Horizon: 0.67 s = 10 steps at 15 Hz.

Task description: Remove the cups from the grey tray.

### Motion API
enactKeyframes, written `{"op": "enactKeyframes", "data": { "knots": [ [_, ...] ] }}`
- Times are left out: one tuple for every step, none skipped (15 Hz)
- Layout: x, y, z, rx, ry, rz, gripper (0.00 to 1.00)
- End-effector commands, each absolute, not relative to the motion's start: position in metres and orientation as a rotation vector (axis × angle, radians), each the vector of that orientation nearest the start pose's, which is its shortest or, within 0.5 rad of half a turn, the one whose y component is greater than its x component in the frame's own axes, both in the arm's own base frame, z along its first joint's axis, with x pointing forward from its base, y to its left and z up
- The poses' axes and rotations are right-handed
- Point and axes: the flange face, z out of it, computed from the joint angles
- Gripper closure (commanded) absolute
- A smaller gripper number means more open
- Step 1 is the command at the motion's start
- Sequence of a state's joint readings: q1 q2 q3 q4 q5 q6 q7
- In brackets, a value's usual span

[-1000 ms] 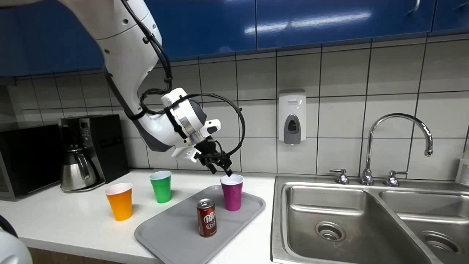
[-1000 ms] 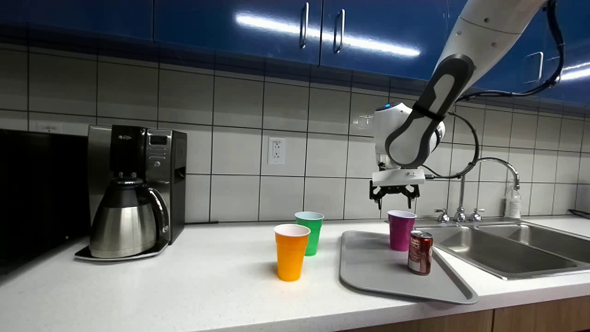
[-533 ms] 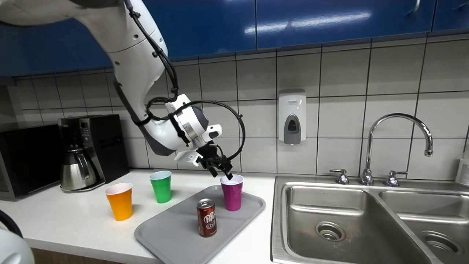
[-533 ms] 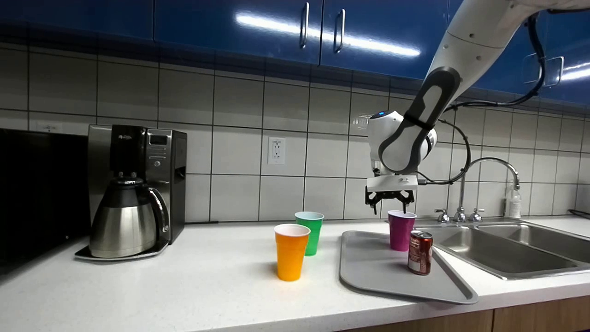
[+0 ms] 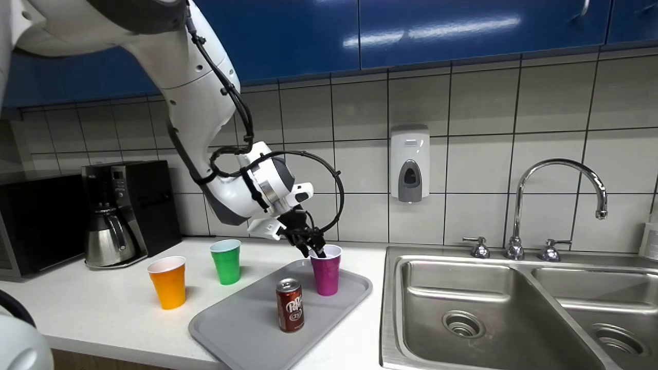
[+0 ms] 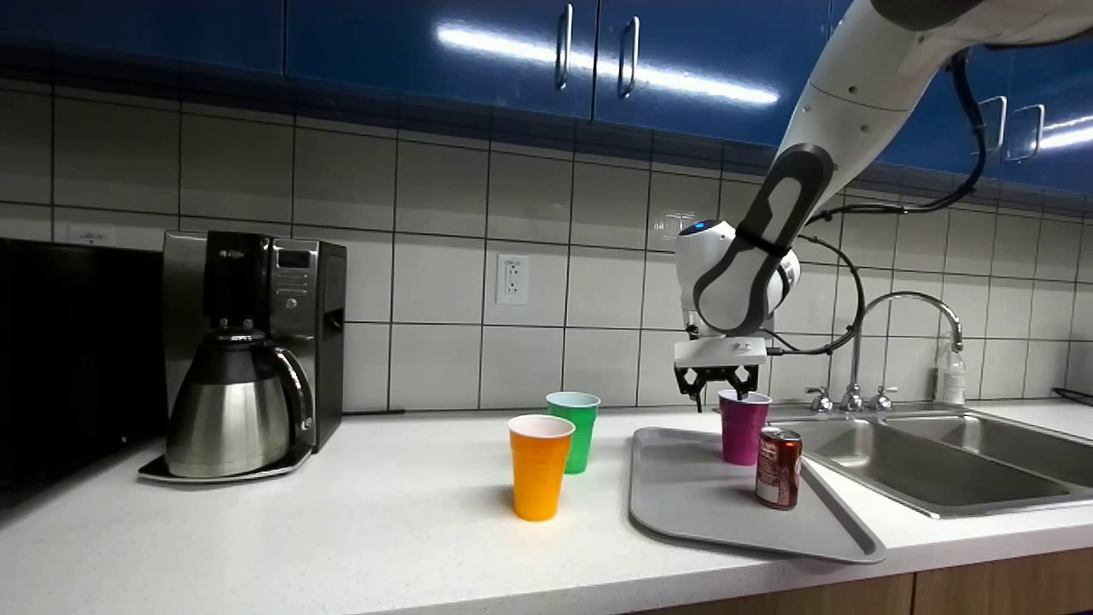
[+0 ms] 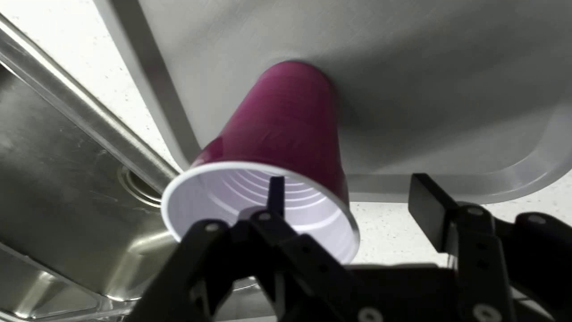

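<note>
One magenta cup (image 5: 326,277) stood upright on the grey tray (image 5: 236,329) in an exterior view, with a dark red drink can (image 5: 290,313) near it on the same tray. The gripper (image 5: 314,254), at the end of a white arm (image 5: 195,97), pointed down at the cup's mouth with its jaws apart. An orange cup (image 5: 169,285) and a green cup (image 5: 226,264) stood upright on the white counter (image 5: 103,308), off the tray and well apart from the gripper. Beside the tray was a steel sink (image 5: 442,288) with a curved faucet (image 5: 518,205); a soap dispenser (image 5: 409,154) hung on the tiled wall (image 5: 483,164). In an exterior view where a wall outlet (image 6: 512,279) and a coffee maker (image 6: 295,320) showed, the orange cup partly covered the green one, and the can stood nearer than the magenta cup. There too the jaws were spread, one side at the cup's rim, the other out to the side of it. In the wrist view the fingers (image 7: 275,197) stood apart: one crossed the white inside of the cup's mouth, the other was outside the cup, past its wall. How deep the inner one reached could not be told.
</note>
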<state>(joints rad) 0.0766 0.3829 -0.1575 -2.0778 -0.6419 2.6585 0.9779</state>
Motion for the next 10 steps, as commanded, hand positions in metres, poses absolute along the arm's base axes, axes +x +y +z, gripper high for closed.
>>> {"op": "enactKeyframes", "data": {
  "knots": [
    [0.607, -0.031, 0.266, -3.261, 0.855, -0.609, 0.58],
    [0.606, -0.033, 0.267, -3.261, 0.859, -0.61, 0.66],
    [0.605, -0.035, 0.267, -3.261, 0.863, -0.61, 0.73],
    [0.604, -0.036, 0.268, -3.261, 0.868, -0.611, 0.82],
    [0.603, -0.039, 0.269, -3.261, 0.873, -0.611, 0.88],
    [0.602, -0.041, 0.27, -3.261, 0.878, -0.612, 0.97],
    [0.6, -0.042, 0.272, -3.262, 0.881, -0.614, 1.0],
    [0.599, -0.044, 0.275, -3.262, 0.884, -0.62, 1.0],
    [0.598, -0.045, 0.277, -3.262, 0.887, -0.623, 1.0],
    [0.597, -0.046, 0.279, -3.261, 0.889, -0.629, 1.0]
  ]
}}
